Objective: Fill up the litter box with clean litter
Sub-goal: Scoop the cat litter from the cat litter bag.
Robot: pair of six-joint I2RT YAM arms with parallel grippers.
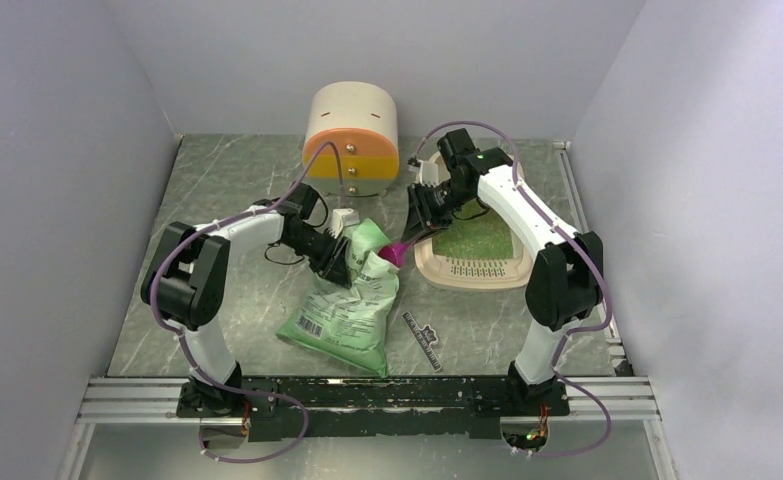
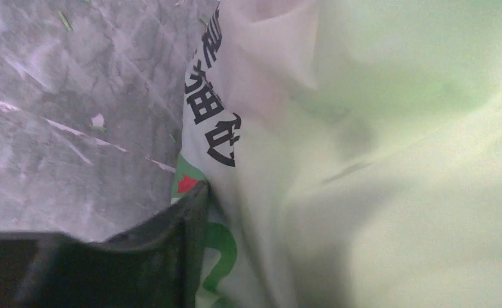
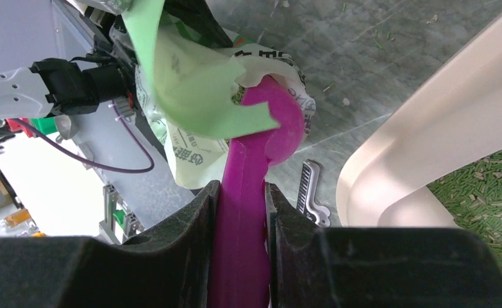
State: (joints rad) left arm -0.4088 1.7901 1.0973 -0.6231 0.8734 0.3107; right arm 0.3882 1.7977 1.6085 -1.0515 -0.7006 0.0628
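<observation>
- OK, step in hand looks like a reload: R pincer (image 3: 242, 196) clamped narrow on the handle of the magenta scoop (image 3: 251, 154), scoop head poked into the torn mouth of the green bag (image 1: 342, 310).
- L pincer (image 1: 334, 258) is at the bag's far-left lip. Wrist view shows one finger against the film, the other hidden, so can't tell if it's gripping or gaping.
- Litter box (image 3: 440, 122) sits right of the bag, its rim just beside the scoop. Clean litter (image 1: 477, 238) covers its floor already; slotted ledge at the near end is bare. Judging partway filled.
- Next move, IMO: dig scoop deeper, lift w/ head level, swing right over the rim, tip.
- That needs the bag mouth held open. Floppy film could drag out w/ the scoop and spill.
- Bench (image 1: 237, 170): grey-green marble look, a few stray granules by the bag mouth, small black/white strip (image 1: 425, 340) lying near-centre.
- Room: plain pale grey walls on 3 sides, round beige/orange drawer unit (image 1: 354, 130) at far centre.
</observation>
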